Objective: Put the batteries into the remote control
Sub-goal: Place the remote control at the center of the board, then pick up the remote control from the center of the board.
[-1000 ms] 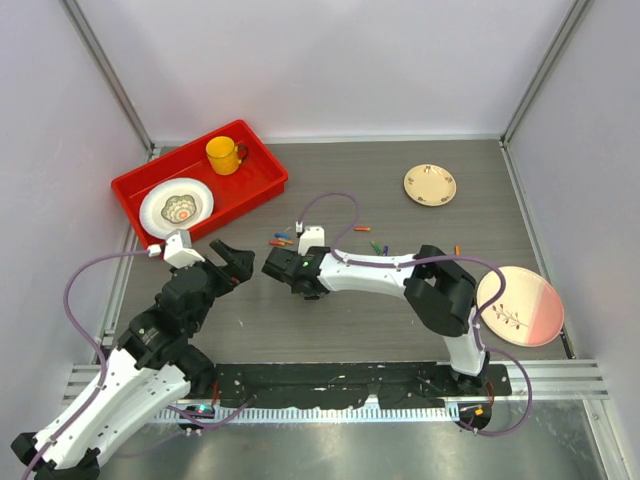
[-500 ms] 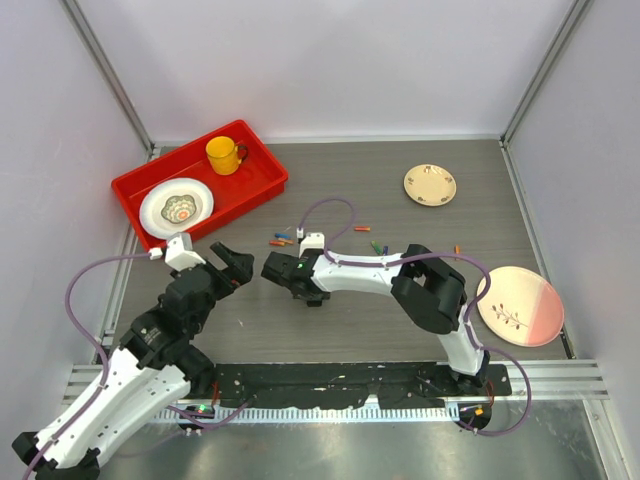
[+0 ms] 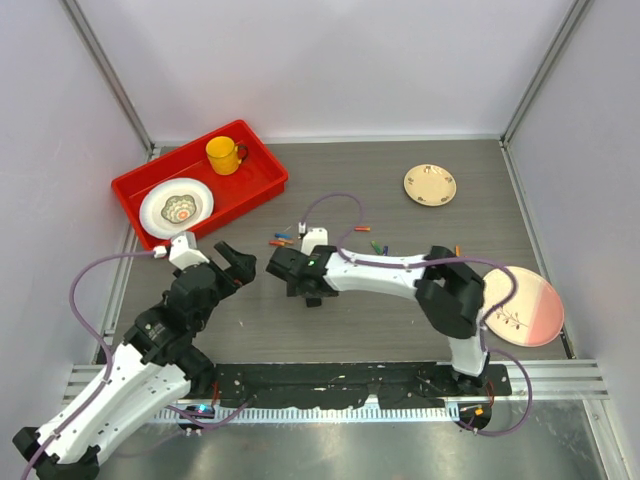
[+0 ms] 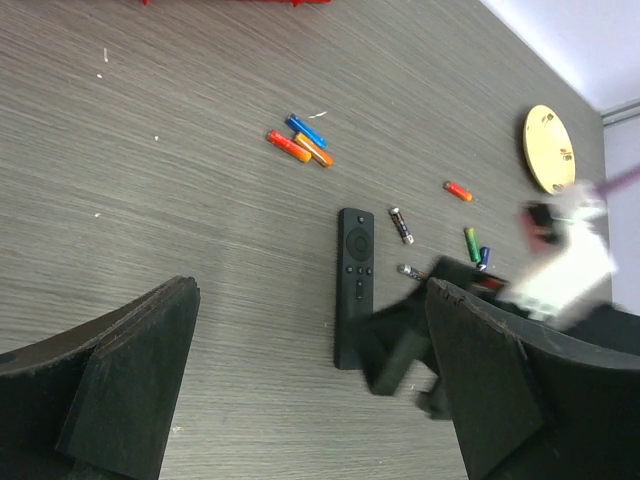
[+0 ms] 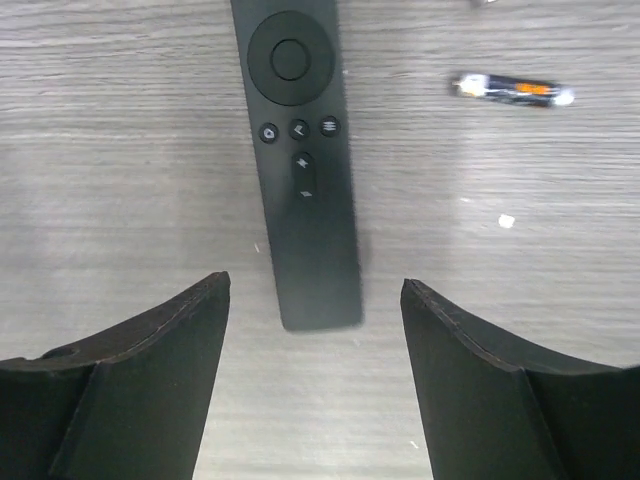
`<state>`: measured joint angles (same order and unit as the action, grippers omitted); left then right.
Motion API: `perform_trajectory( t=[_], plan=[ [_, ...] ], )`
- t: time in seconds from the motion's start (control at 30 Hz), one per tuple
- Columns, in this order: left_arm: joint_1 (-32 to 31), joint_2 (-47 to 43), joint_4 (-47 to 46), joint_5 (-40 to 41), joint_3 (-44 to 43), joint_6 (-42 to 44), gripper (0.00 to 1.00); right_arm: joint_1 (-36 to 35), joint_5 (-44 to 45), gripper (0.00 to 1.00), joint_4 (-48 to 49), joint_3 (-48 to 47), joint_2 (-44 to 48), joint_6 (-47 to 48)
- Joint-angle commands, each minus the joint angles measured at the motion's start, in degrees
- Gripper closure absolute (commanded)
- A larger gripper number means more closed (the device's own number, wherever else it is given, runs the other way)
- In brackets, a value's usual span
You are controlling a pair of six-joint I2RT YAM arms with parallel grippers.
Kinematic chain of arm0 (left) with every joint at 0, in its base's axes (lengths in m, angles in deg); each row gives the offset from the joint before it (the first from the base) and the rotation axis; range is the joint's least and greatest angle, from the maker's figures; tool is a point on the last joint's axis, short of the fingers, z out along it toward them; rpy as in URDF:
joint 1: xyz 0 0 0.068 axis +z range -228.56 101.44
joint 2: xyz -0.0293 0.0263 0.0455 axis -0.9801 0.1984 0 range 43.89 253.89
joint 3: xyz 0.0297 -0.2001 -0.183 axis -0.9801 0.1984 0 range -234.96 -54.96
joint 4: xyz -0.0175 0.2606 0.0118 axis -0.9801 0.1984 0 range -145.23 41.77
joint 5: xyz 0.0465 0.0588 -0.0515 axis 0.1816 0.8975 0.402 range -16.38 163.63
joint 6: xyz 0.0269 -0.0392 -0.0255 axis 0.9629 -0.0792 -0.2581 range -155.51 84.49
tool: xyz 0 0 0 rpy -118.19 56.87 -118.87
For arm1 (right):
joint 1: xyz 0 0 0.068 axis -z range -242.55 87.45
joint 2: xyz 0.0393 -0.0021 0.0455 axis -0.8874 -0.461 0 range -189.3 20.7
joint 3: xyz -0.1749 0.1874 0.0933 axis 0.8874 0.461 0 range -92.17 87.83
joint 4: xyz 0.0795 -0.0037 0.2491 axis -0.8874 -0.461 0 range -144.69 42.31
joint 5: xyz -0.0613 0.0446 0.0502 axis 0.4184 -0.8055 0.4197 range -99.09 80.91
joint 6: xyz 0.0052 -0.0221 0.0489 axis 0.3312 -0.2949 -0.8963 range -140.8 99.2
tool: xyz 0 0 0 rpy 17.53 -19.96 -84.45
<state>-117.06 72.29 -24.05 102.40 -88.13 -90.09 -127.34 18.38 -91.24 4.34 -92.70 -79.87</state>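
The right end effector (image 5: pixel 315 284), spread wide, straddles one end of the remote control (image 5: pixel 300 170) (buttons up).

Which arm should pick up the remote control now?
Right. The right gripper, open, hovers directly over the remote control, straddling its button-free end. The left gripper, also open, stands farther off.

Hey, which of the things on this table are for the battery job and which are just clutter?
For the job:
remote control
batteries, loose near the remote

Just lying about:
red tray
yellow mug, in the tray
white plate, in the tray
cream plate
pink plate
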Motion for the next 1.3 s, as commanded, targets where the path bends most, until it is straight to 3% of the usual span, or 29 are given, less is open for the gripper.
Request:
perform_trajectory(
  t=[0.0,0.03,0.07,0.13,0.23,0.4,0.53,0.77,1.07,1.27],
  plan=[
    [0.3,3.2,-2.3,-1.2,-0.8,1.2,0.03,-0.3,5.5,0.25,-1.8,5.2,16.0,4.0],
    [0.3,4.4,-3.3,-1.5,-0.7,0.6,0.04,-0.3,7.5,0.23,-1.2,6.9,18.6,6.0],
    [0.2,7.5,-3.9,-2.1,-0.4,-0.9,0.05,-0.3,9.3,0.08,-0.9,10.8,24.6,8.2],
    [0.2,11.1,-7.9,-6.6,0.4,-1.6,0.08,-0.2,15.5,0.07,2.0,15.3,30.8,9.6],
    [-0.8,21.9,-11.7,-11.2,-1.8,-2.2,0.09,0.1,17.1,0.07,10.2,24.2,41.5,15.8],
    [-4.6,41.9,-6.0,-8.4,-14.8,-0.3,0.05,0.2,21.4,0.07,17.2,33.6,52.1,19.8],
    [-5.8,52.9,-3.6,-9.8,-21.9,2.1,0.04,0.2,16.1,0.07,19.0,35.9,56.1,25.4],
    [-5.8,68.0,4.8,-16.4,-35.3,8.3,0.03,0.3,13.7,0.08,17.1,37.7,60.7,24.6],
    [-5.8,74.0,8.2,-15.6,-40.9,8.3,0.05,0.3,13.8,0.08,16.7,38.0,61.1,24.3],
    [-5.7,77.4,8.9,-15.4,-42.3,7.9,0.14,0.3,13.8,0.09,16.3,38.8,62.2,23.7]
  ],
)
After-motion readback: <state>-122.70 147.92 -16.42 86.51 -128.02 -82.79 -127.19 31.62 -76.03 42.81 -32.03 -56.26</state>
